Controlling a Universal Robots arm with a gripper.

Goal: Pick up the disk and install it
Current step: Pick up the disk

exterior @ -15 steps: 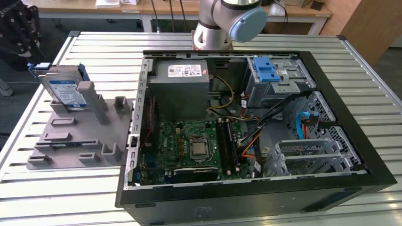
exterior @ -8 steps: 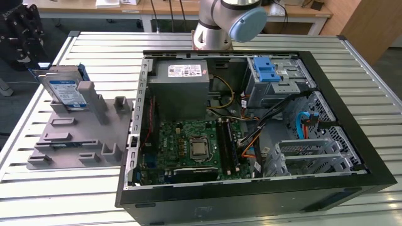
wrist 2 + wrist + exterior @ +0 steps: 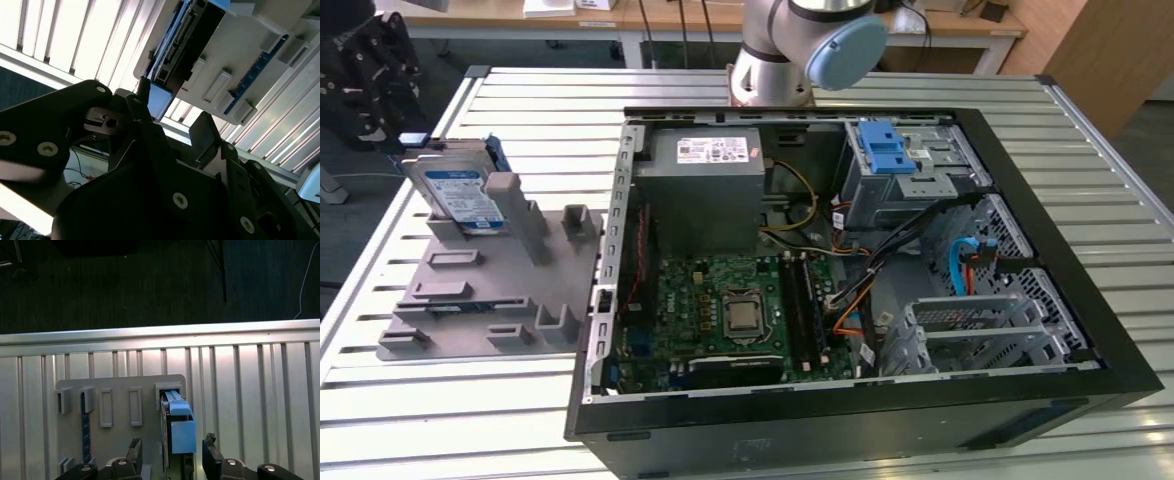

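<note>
the disk [image 3: 459, 193]: standing on edge in a slot of the grey holder [image 3: 494, 290], label face showing in the exterior view, blue rail along its upper edge. placed at the exterior view's left, well apart from the open computer case [image 3: 1067, 330].

looks rigid and dense, probably heavy for its bulk. bare metal faces likely slick, and likely unkind to knocks or drops. best gripped, by judgement, across the 2 flat faces near the free upper end, squarely. better kept off the connector edge, with no prising at the plastic rails.

close over it in the first wrist view, the gripper [image 3: 171, 441]: part open, 1 finger on each side of the disk, a gap on both sides, clasping nothing. same spread in the second wrist view, with the disk's connector end beyond the dark fingers.

under the holder, a slatted metal table [image 3: 440, 430], pale, ribbed and shiny. inside the case, a green motherboard [image 3: 720, 310] and, at the far side, a metal drive bay [image 3: 914, 180] topped by a blue latch piece [image 3: 886, 150]. at the table's far edge, the arm's base [image 3: 787, 60].

beyond the table, dark floor in the first wrist view. desks and a wooden panel behind in the exterior view.
</note>
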